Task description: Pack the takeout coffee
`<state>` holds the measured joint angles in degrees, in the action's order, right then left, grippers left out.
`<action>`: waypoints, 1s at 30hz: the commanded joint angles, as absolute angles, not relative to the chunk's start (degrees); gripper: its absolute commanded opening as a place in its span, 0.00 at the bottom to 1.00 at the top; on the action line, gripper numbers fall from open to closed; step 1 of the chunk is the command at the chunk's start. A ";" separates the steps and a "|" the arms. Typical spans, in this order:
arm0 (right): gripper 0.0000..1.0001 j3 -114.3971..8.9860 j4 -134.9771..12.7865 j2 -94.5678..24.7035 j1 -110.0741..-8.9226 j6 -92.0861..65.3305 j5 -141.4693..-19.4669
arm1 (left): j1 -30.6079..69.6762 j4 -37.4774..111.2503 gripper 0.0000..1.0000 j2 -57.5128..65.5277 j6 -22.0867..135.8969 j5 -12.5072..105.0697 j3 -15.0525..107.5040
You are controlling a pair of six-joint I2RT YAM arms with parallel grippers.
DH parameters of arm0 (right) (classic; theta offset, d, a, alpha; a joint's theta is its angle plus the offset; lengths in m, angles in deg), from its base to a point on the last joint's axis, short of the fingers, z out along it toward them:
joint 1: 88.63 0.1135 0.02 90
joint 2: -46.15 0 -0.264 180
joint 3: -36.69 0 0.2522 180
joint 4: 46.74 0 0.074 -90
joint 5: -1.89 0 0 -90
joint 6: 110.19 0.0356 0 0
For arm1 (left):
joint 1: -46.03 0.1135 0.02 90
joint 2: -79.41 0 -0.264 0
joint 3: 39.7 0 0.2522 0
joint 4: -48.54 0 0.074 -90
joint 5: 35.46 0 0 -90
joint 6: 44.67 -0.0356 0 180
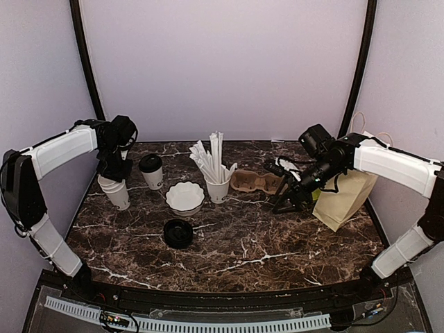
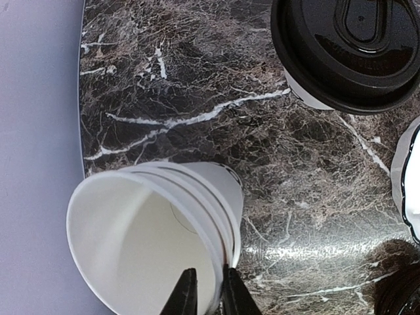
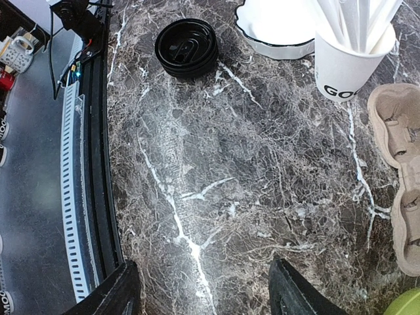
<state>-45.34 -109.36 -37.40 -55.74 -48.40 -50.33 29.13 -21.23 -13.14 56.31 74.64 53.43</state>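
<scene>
Marble tabletop (image 1: 243,257): left of the lidded cup (image 1: 151,171), your left gripper (image 2: 209,275) pinches the nested cups (image 2: 131,236) at the rim. Light, thin, crushable paper, so squeeze gently; right gripper (image 3: 207,289) gapes empty.

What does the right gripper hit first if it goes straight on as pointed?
Most likely the bare marble tabletop: the right gripper, open, tilts down at an unoccupied patch. The pulp cup carrier sits off to its side, the black lids farther on. Depth is uncertain.
</scene>
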 commanded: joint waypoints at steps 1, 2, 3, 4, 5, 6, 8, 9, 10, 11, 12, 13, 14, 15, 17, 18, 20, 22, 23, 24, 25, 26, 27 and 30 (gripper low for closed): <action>0.67 -45.19 -108.02 -36.98 -55.61 -48.23 -49.96 | 29.51 -22.72 0.13 -11.75 55.68 74.93 53.82; 0.67 -45.19 -107.98 -37.04 -55.58 -48.24 -50.04 | 29.51 -22.80 0.11 -11.51 55.63 74.89 53.84; 0.67 -45.19 -107.95 -37.08 -55.58 -48.23 -50.05 | 29.51 -22.99 0.10 -11.40 55.57 74.86 53.92; 0.67 -45.23 -107.92 -37.11 -55.58 -48.19 -50.11 | 29.51 -23.11 0.09 -11.14 55.53 74.85 53.94; 0.67 -45.31 -108.00 -37.16 -55.58 -48.17 -50.07 | 29.51 -23.35 0.08 -11.04 55.48 74.80 54.06; 0.67 -45.40 -108.04 -37.28 -55.62 -48.15 -50.05 | 29.51 -23.51 0.04 -10.74 55.34 74.74 54.18; 0.67 -45.68 -108.13 -37.47 -55.57 -48.14 -50.05 | 29.51 -24.24 0.00 -10.45 55.20 74.53 54.66; 0.67 -45.78 -108.25 -37.56 -55.60 -48.15 -49.99 | 29.51 -24.77 0.00 -10.05 55.02 74.39 55.05; 0.67 -45.89 -108.30 -37.65 -55.58 -48.14 -49.96 | 29.51 -24.97 0.00 -9.83 54.88 74.22 55.25; 0.67 -45.96 -108.29 -37.72 -55.58 -48.14 -49.96 | 29.51 -25.31 0.00 -9.32 54.55 73.92 55.77; 0.67 -46.02 -108.31 -37.82 -55.53 -48.16 -49.90 | 29.51 -25.94 0.00 -9.08 54.37 73.81 56.13; 0.67 -46.10 -108.39 -37.93 -55.57 -48.08 -49.84 | 29.51 -26.39 0.00 -8.67 53.98 73.55 57.09; 0.67 -46.21 -108.46 -38.03 -55.58 -48.10 -49.73 | 29.51 -27.27 0.00 -8.49 53.78 72.08 58.21; 0.67 -46.30 -108.55 -38.12 -55.58 -48.07 -49.56 | 29.51 -27.27 0.00 -7.82 53.26 70.65 58.63; 0.67 -46.46 -108.54 -38.29 -55.58 -48.06 -49.36 | 29.82 -25.54 0.00 -6.45 52.15 62.35 58.65; 0.67 -46.54 -108.67 -38.43 -55.58 -48.13 -49.27 | 29.94 -25.36 0.00 -6.19 52.08 62.10 58.31; 0.67 -46.88 -108.91 -38.64 -55.49 -48.15 -49.20 | 29.77 -31.70 0.00 -9.71 55.10 75.65 60.21; 0.67 -46.97 -109.04 -38.67 -55.50 -48.15 -49.03 | 30.70 -33.61 0.00 -9.94 55.70 69.31 61.29; 0.67 -46.95 -109.03 -38.59 -55.45 -48.24 -48.98 | 31.24 -31.49 0.00 -8.33 55.57 63.20 60.74; 0.67 -46.88 -109.02 -38.66 -55.41 -48.15 -49.00 | 30.72 -28.28 0.00 -6.26 58.32 64.07 60.11; 0.67 -46.93 -109.02 -38.73 -55.40 -48.22 -49.00 | 29.62 -29.75 0.00 -6.67 59.87 69.10 61.07; 0.67 -47.09 -109.09 -38.82 -55.36 -48.23 -48.94 | 29.78 -34.59 0.00 -9.39 61.24 75.48 64.06; 0.67 -47.18 -109.11 -38.88 -55.30 -48.34 -48.79 | 31.71 -35.63 0.00 -10.16 59.96 71.03 65.29; 0.67 -47.57 -109.23 -39.08 -55.10 -48.44 -48.82 | 29.09 -30.61 0.00 -9.12 62.34 64.73 64.52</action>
<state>-45.65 -109.45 -38.36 -55.68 -48.40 -50.15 30.99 -30.23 -9.88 58.12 64.63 62.46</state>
